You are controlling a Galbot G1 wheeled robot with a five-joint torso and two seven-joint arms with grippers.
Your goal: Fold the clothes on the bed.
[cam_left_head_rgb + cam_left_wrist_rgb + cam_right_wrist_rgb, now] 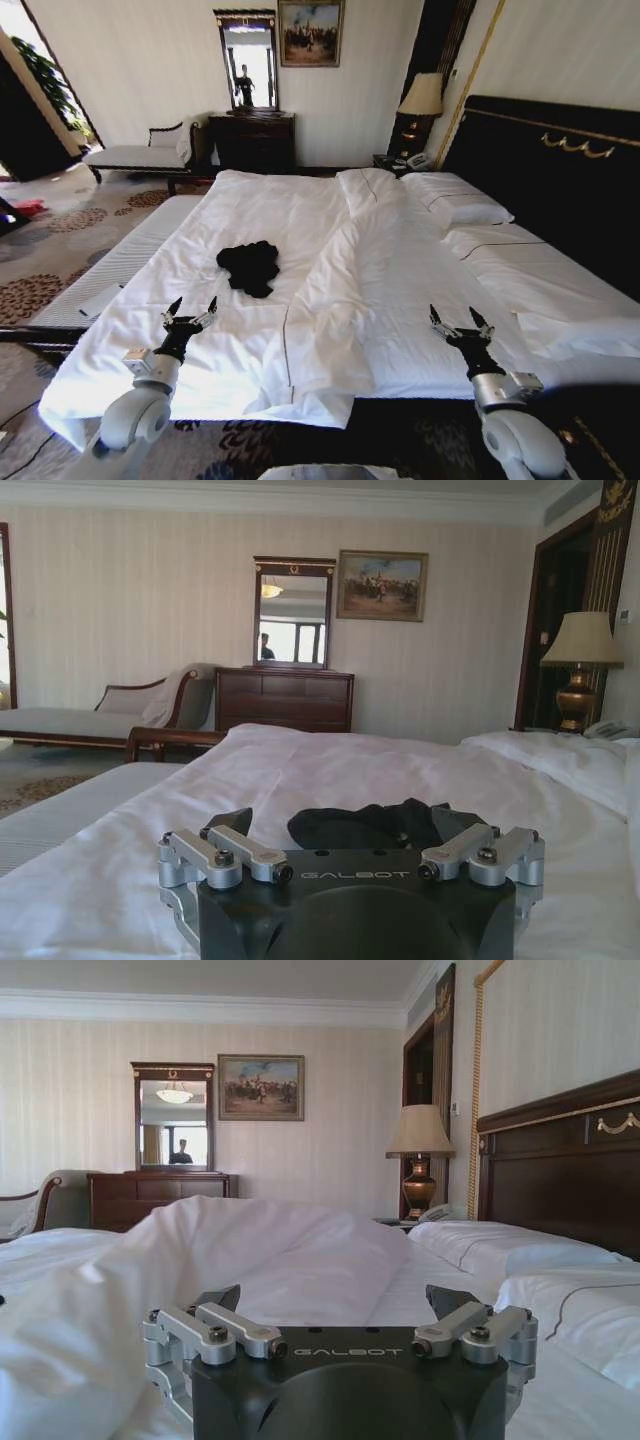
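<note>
The crumpled black soft-fabric T-shirt (250,266) sits bunched up around the centre of the head view, on the big bed's white duvet (400,290). Left gripper (190,313) is at lower left just below the shirt, fingers spread wide, holding nothing. Right gripper (461,322) is at lower right, well away, also spread wide and empty.

Matt black cloth T-shirt (250,267) on smooth white cotton-like duvet (300,300).
</note>
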